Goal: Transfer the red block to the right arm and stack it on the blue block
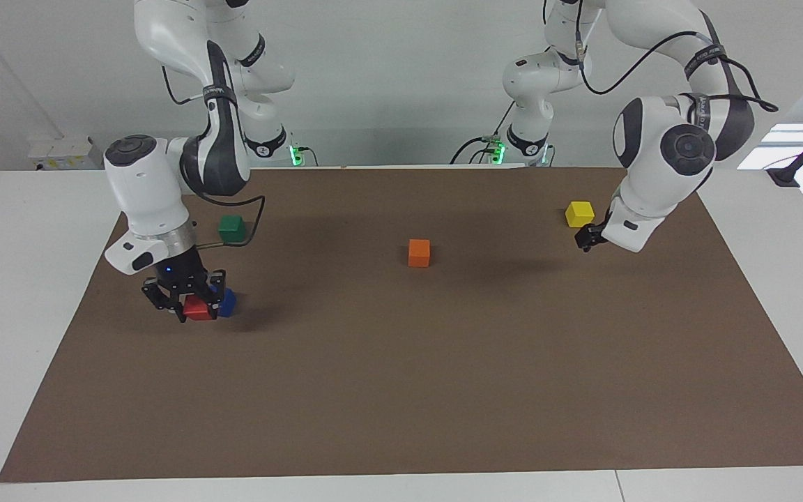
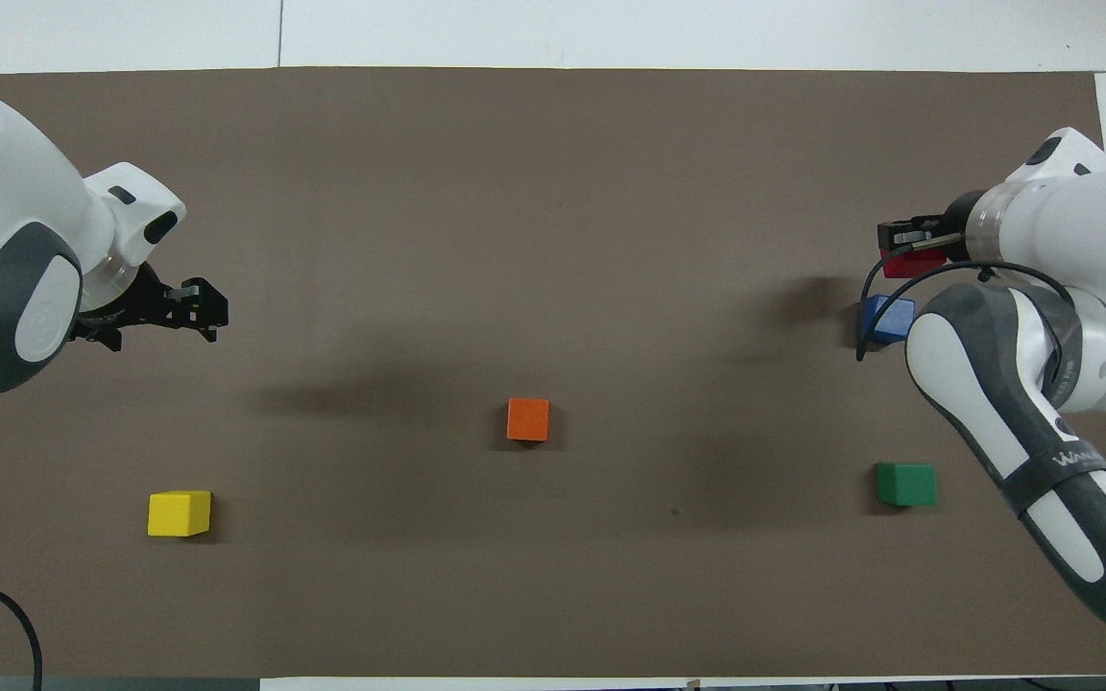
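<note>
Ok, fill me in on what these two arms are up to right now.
The right gripper is shut on the red block, holding it in the air close beside the blue block, not yet stacked. The left gripper is open and empty, up in the air away from the yellow block. The orange block and green block sit untouched on the brown mat.

Red block [image 1: 197,309], blue block [image 1: 226,302], green cube [image 1: 231,227], orange cube [image 1: 419,252] and yellow cube [image 1: 579,213], all plain-faced. Brown mat [image 1: 443,376] covers the white surface [image 1: 11,293]. White arms, black hands.
</note>
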Robot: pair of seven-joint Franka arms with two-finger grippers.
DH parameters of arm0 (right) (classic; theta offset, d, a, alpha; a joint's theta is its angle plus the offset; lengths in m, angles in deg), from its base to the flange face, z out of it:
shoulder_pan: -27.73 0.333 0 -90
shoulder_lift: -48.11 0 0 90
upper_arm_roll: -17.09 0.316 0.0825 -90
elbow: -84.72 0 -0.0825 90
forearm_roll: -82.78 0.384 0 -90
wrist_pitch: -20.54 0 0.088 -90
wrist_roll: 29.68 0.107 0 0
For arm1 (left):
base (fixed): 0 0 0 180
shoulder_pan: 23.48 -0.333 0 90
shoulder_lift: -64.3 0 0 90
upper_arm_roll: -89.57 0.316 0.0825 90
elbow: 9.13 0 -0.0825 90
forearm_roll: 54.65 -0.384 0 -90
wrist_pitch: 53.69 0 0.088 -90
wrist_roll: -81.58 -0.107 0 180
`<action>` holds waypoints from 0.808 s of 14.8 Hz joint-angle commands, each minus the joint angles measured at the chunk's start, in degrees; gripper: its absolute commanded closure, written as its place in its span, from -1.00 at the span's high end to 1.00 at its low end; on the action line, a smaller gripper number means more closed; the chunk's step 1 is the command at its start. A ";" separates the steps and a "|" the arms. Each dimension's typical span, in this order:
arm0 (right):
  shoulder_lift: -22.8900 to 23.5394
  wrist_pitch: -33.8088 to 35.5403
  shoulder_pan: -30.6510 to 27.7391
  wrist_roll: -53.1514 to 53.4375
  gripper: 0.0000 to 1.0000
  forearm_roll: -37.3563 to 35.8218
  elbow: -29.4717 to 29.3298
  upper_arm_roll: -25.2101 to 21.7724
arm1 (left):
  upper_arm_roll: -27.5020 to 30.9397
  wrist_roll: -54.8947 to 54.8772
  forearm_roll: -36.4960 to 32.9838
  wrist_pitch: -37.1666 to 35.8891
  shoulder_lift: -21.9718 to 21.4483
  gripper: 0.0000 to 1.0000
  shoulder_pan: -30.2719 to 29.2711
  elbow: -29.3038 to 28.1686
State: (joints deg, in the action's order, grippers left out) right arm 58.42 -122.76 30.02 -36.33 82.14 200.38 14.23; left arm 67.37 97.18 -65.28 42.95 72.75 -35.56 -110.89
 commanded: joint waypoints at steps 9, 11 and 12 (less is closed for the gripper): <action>-6.35 -12.59 0.17 12.80 -1.00 -11.06 14.57 0.05 | 13.77 -12.79 7.56 3.95 -5.24 1.00 8.92 0.71; -7.32 -14.19 0.17 13.42 -1.00 -11.06 16.43 0.05 | 14.20 -12.88 10.44 1.45 -3.88 1.00 8.31 4.46; -7.58 -14.20 0.17 13.51 -1.00 -11.06 16.96 0.05 | 14.29 -12.79 10.54 1.36 -4.23 1.00 8.91 3.77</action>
State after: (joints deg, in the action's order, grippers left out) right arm 53.84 -135.70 30.79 -24.65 72.63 214.02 14.02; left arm 80.32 85.05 -56.37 47.24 66.45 -28.01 -110.67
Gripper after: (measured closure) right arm 0.441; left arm 0.000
